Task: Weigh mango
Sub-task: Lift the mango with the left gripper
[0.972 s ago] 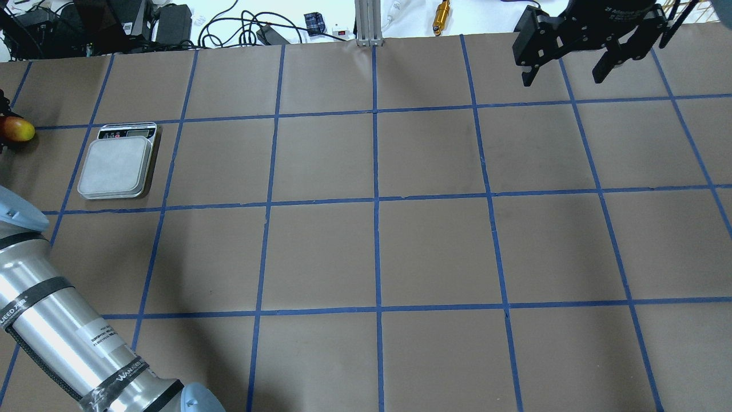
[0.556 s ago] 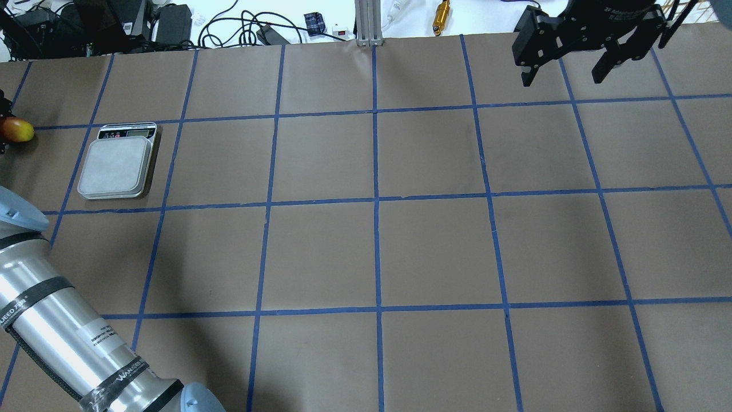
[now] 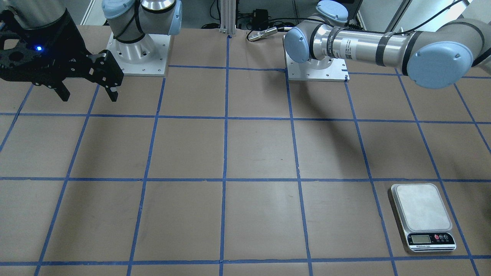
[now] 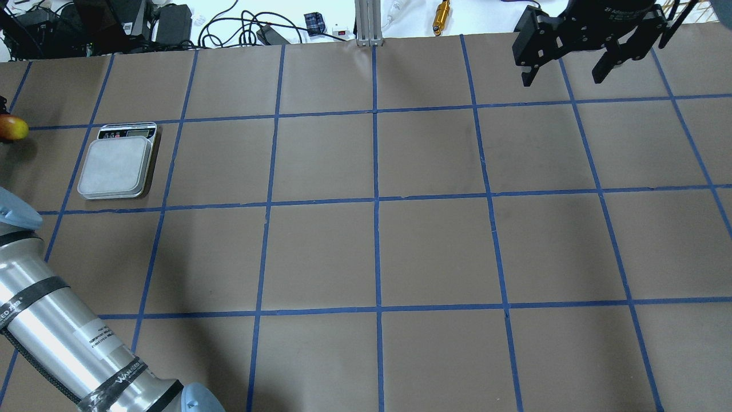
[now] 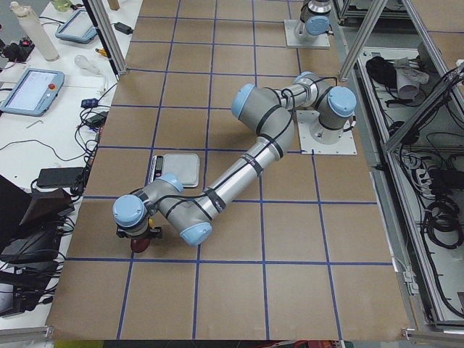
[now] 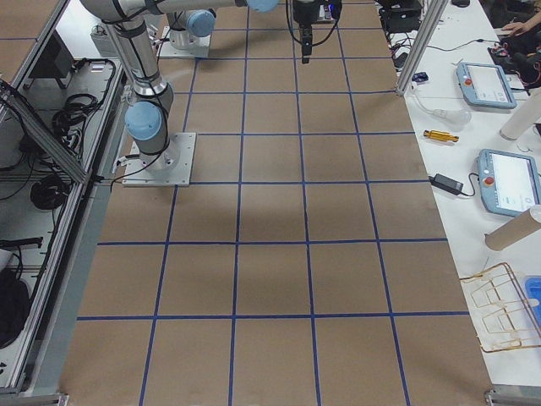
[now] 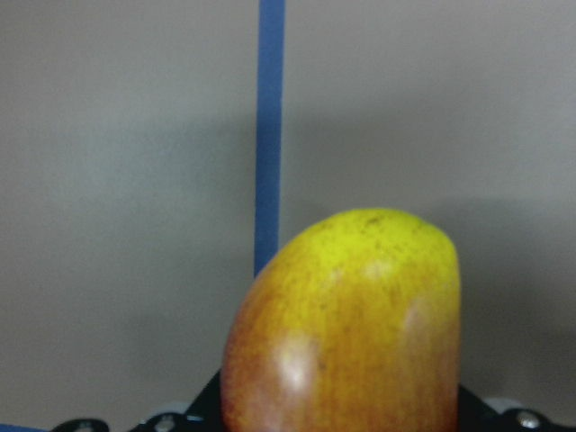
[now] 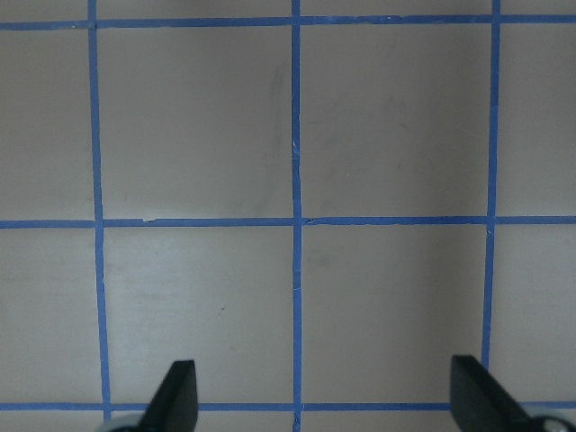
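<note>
The mango (image 7: 346, 333), yellow at its tip and red-orange below, fills the lower left wrist view and sits between the jaws of my left gripper (image 5: 140, 236). It hangs just over the brown paper, with a shadow under it. In the overhead view only its yellow end (image 4: 12, 128) shows at the far left edge, left of the scale (image 4: 115, 166). The scale's plate is bare; it also shows in the front view (image 3: 422, 210). My right gripper (image 4: 566, 68) is open and empty, high over the far right corner, with only grid paper under its fingertips (image 8: 176, 389).
The table (image 4: 377, 252) is covered in brown paper with a blue tape grid. My left arm's silver links (image 3: 356, 44) reach across the near side toward the scale. Cables, a pendant and tools lie beyond the far table edge (image 4: 229, 23).
The mango in my left gripper has shifted a little left, toward the edge of the overhead view and away from the scale. The left arm's link moved left with it. The right arm stayed still.
</note>
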Controlling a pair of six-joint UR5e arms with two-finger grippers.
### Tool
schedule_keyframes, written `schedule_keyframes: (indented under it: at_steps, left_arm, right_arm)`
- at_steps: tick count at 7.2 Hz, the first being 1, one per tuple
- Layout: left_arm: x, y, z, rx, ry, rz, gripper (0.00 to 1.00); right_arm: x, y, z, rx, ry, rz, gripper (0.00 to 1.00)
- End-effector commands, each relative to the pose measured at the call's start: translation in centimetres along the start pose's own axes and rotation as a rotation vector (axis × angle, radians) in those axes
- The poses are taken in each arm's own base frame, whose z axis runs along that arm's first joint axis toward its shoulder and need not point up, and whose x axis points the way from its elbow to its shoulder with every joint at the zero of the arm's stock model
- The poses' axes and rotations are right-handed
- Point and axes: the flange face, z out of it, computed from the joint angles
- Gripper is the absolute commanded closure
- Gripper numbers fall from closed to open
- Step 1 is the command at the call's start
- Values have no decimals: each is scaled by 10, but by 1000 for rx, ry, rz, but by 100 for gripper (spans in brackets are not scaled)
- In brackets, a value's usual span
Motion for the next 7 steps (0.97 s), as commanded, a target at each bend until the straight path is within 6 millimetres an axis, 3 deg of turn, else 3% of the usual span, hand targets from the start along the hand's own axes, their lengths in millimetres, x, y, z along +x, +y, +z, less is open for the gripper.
schedule_keyframes:
  at_steps: [1,3,7]
  left_arm:
    - [21,-44,-31,10,59,8,100]
    - [37,-97,-43,35,87,-5,100]
    - [71,-200,-26,-8,17,35,100]
  right_arm:
    - [0,0,-1,1,1,1,0]
    - [0,0,0,0,0,-1,0]
    - [0,1,-1,1,0,-1,0]
